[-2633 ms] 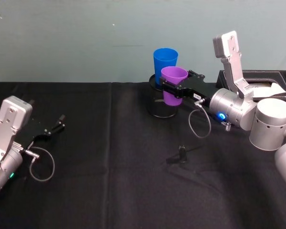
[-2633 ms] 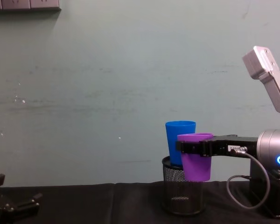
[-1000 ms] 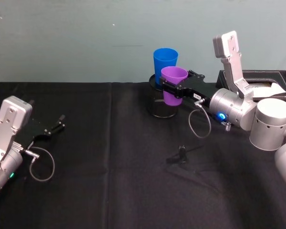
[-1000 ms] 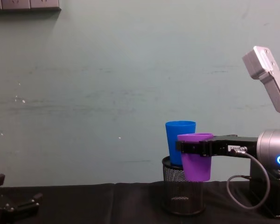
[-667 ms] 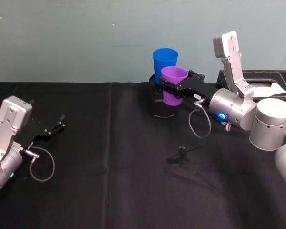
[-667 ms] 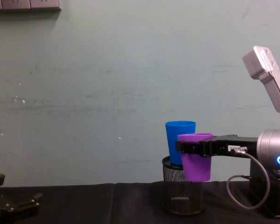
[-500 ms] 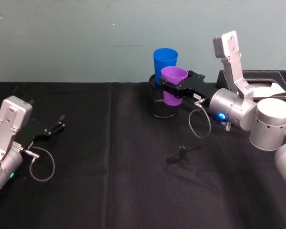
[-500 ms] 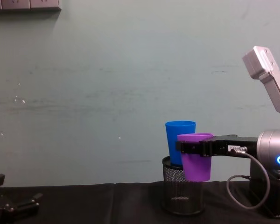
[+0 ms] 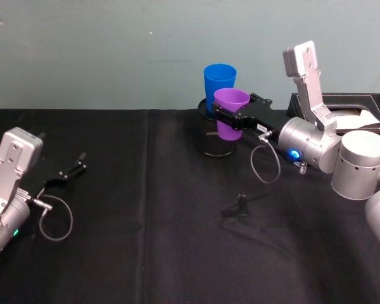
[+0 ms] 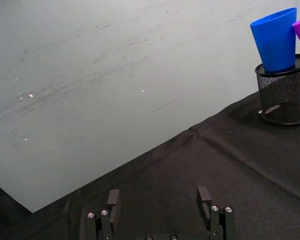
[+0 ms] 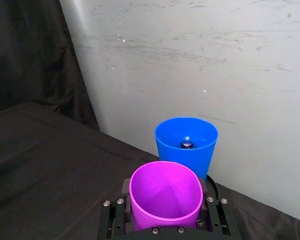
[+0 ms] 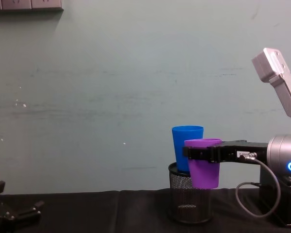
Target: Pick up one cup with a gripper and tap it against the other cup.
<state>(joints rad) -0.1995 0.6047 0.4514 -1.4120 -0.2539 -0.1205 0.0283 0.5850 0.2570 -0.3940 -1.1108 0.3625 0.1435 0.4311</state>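
My right gripper [image 9: 226,117] is shut on the purple cup [image 9: 230,115] and holds it in the air, upright, just below its rim [image 11: 165,197]. The blue cup [image 9: 219,82] stands upright on an upturned black wire-mesh holder [image 9: 215,140] right behind it. In the chest view the purple cup [image 12: 203,165] overlaps the blue cup [image 12: 186,145]; whether they touch I cannot tell. The right gripper [image 12: 201,153] reaches in from the right. My left gripper [image 9: 76,164] rests open low over the table at the far left, its fingers [image 10: 204,197] spread with nothing between them.
A black cloth [image 9: 145,240] covers the table, with a pale wall behind. A black box [image 9: 361,114] sits at the back right behind the right arm. A small dark object [image 9: 242,204] lies on the cloth in front of the holder.
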